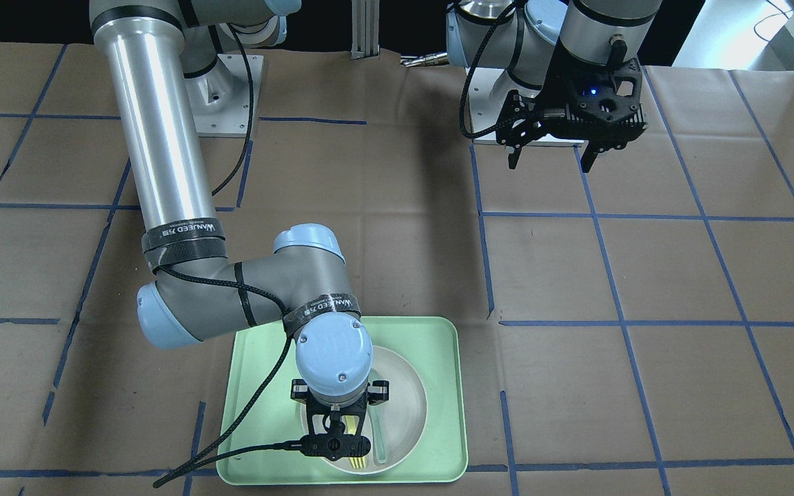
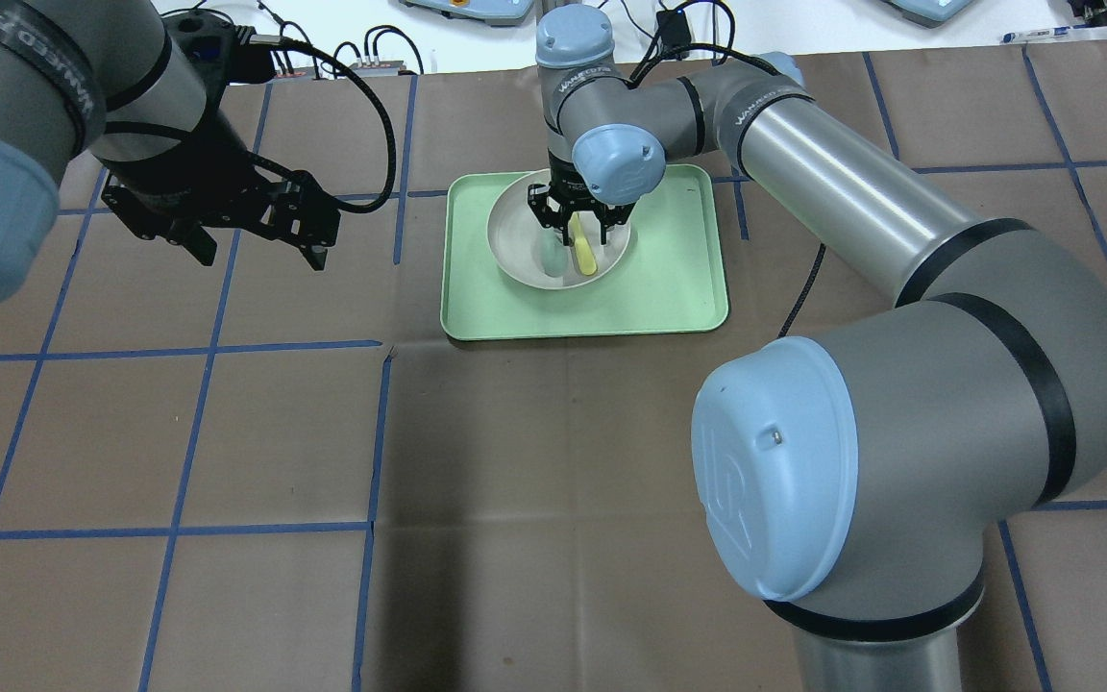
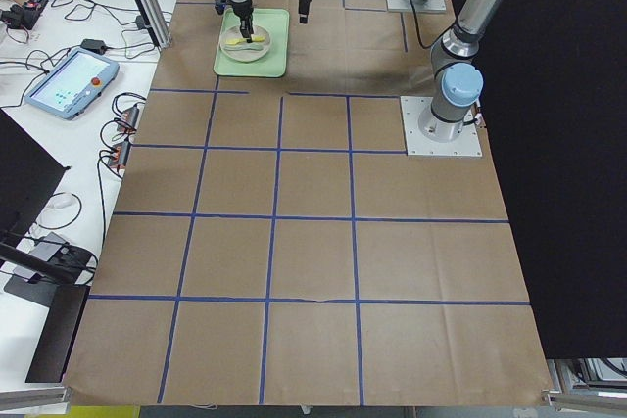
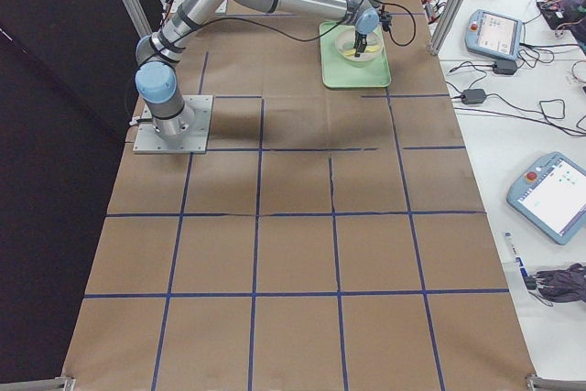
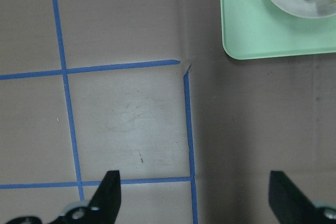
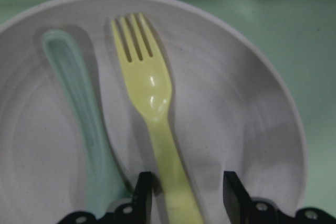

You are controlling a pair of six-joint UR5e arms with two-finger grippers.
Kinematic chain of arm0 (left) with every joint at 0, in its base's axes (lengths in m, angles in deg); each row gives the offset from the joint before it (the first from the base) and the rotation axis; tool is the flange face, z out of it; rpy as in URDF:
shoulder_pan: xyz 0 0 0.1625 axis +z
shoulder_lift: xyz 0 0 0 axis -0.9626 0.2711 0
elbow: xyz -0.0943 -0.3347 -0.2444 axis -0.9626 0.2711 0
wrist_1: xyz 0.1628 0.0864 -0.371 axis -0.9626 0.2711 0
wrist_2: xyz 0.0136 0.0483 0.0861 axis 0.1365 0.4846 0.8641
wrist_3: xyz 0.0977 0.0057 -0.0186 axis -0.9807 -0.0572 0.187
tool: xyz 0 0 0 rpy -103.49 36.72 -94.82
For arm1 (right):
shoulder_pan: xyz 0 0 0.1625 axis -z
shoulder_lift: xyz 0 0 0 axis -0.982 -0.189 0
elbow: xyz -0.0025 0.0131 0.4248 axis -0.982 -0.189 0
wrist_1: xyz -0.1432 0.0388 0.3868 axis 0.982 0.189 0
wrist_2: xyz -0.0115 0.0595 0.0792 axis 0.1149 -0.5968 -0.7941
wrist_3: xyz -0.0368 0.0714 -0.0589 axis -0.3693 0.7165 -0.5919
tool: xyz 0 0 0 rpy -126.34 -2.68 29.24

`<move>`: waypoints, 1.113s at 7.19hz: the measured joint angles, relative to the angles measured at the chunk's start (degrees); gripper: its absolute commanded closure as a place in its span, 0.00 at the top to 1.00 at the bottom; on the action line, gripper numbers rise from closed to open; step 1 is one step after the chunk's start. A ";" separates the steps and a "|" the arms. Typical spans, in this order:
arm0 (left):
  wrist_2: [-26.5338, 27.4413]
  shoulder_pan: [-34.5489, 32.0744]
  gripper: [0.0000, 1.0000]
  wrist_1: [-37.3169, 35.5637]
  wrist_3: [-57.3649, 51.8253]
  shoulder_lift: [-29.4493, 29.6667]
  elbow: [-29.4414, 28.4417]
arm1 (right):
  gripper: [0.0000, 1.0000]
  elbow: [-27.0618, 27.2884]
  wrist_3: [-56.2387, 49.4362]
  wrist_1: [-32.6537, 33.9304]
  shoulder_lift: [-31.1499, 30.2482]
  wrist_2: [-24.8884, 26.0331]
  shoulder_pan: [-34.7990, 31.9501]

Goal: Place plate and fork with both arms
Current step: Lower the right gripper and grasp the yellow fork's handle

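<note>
The fork [image 6: 149, 93] lies in the plate [image 6: 252, 129] beside the spoon [image 6: 79, 103], with my right gripper [image 6: 188, 184] half open astride its handle. It looks light, stiff and slick, so I'd pinch mid-handle. My left gripper [image 5: 194, 182] hangs with fingers apart, well off the plate.

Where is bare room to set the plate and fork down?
Bare table lies between the tray and the left gripper, and on the robot's side of the tray. The tray's right strip is bare. Crowded: the plate, with fork and spoon in it and the right gripper open astride the fork.
</note>
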 measured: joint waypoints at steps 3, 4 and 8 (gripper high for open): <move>-0.04 0.06 1.00 0.13 0.16 -0.14 -0.01 | 0.40 -0.19 -0.02 0.23 0.19 -0.16 -0.04; -0.08 0.05 1.00 0.25 0.22 -0.18 0.00 | 0.30 -0.21 -0.02 0.33 0.22 -0.21 -0.07; -0.11 0.00 1.00 0.67 0.40 -0.29 0.06 | 0.04 -0.30 -0.01 0.65 0.21 -0.60 -0.02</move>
